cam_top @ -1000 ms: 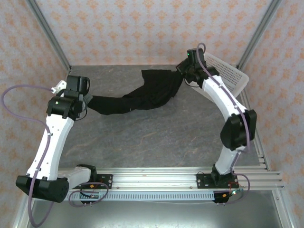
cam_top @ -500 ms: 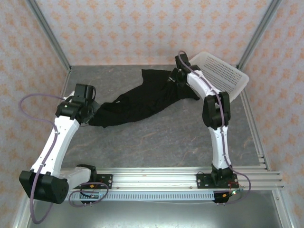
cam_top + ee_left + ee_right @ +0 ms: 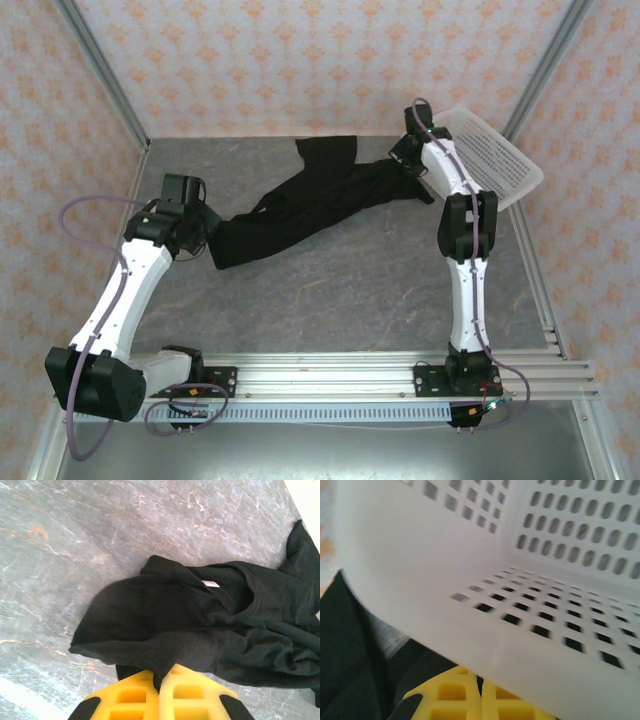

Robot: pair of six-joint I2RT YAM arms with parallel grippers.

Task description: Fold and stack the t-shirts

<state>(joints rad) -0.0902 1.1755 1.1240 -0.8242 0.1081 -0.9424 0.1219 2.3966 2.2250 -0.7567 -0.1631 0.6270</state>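
On the grey worktop (image 3: 330, 290) the black t-shirt (image 3: 300, 205) lies bunched from the left side to the far right corner, by the white basket (image 3: 500, 165). The left gripper (image 3: 161, 680) has its jaws pinched on the shirt. The right gripper (image 3: 480, 692) has its jaws together, right against the basket. A pull could tip the basket.

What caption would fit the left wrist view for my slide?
Left claw shut on a fold of the black t-shirt, crumpled on the grey table.
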